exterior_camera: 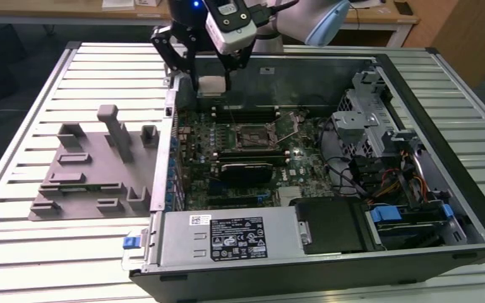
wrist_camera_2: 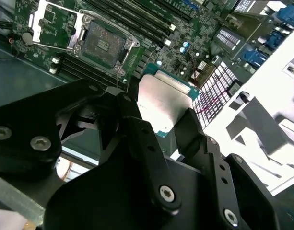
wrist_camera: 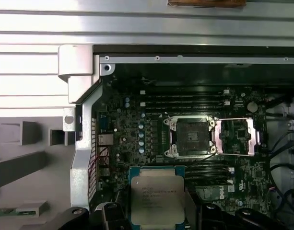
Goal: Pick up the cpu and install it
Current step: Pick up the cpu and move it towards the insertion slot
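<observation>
Slatted metal makes up the table [exterior_camera: 57, 265], and on it an opened computer case [exterior_camera: 466, 170] lies on its side with its boards and cables exposed. Beside the case, toward the exterior view's left, sits a grey fixture tray [exterior_camera: 83, 183].

From where I stand, the gripper [exterior_camera: 211, 81] hangs over the far corner of the case, above the motherboard [exterior_camera: 297, 158]. It is closed part way on the cpu [exterior_camera: 211, 85], with one black finger on each of two opposite edges. The chip is held flat, metal lid facing up, well clear of the board.

What matters is where the socket [wrist_camera: 190, 135] lies from that grip. It is not under the chip. In the exterior view it sits lower than the gripper, off toward the exterior view's right and nearer the camera. The first wrist view shows bare board and a row of memory slots [wrist_camera: 209, 168] between the held cpu and the socket.

The socket looks ready, to my eye. Its cavity is bare and its load plate [wrist_camera: 238, 136] is swung open to the side away from the gripper.

In the first wrist view the chip's edges run parallel to the socket frame's edges, so I judge it roughly squared up already, with little twist between them. Which corner of the chip matches which corner of the socket I cannot tell.
</observation>
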`<state>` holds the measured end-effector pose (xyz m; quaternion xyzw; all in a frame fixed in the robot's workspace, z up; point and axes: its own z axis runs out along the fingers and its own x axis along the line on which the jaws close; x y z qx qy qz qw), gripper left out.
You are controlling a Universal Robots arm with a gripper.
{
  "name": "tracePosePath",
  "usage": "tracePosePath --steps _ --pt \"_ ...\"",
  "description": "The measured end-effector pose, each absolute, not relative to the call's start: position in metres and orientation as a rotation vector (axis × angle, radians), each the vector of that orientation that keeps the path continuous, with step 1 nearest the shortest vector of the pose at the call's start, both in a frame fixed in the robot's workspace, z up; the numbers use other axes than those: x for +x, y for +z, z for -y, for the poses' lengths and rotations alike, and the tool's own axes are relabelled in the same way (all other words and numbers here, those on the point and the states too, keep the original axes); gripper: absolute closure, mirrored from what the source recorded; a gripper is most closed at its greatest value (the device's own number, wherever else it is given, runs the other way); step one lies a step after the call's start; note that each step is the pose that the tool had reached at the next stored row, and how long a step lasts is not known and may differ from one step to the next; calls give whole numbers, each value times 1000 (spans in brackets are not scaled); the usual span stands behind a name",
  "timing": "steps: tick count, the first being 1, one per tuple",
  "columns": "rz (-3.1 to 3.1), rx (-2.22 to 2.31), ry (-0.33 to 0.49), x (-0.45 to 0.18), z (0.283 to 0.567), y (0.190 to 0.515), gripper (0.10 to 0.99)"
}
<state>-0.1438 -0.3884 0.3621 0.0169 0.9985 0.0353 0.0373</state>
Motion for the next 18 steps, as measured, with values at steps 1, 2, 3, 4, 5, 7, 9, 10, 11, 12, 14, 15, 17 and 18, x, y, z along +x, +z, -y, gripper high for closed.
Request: tracePosePath --steps 1,2,3,4,5,7,9,10,11,12,14,15,17,18 --pt "-3065 52 108 -143 388 361 545" --pt "-3065 52 108 -143 388 361 545" --pt "-3065 52 108 -142 388 360 545" --pt "-3065 52 108 -142 388 359 545" --pt "-3065 52 108 -141 388 358 545" --pt "-3065 52 108 -140 387 356 545" --pt "-3065 52 108 -139 387 354 545" --pt "-3065 52 108 -138 387 353 545" --pt "-3065 52 108 -137 386 352 545" --pt "-3065 52 108 -137 386 351 545" --pt "-3065 52 108 -136 385 348 545" --pt "-3065 52 108 -135 385 347 545" --pt "-3065 52 108 -135 385 345 545" --pt "-3065 52 108 -134 384 343 545"
